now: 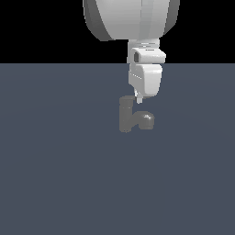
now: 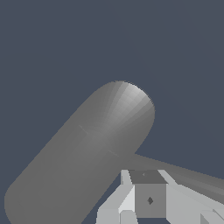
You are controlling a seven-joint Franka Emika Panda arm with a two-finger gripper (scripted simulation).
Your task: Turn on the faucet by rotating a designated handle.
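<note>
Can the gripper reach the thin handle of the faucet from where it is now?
Probably yes. The gripper hangs right over the faucet, and in the wrist view the handle runs out just beside its fingers, with nothing between them.

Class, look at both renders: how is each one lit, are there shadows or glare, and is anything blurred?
Exterior view: flat, even light; the faucet looks dim and low in contrast against the grey floor, with no clear cast shadow and no glare. Wrist view: soft banded shading across the faucet's rounded end, edges sharp, nothing blurred; the tool is paler and faceted.
</note>
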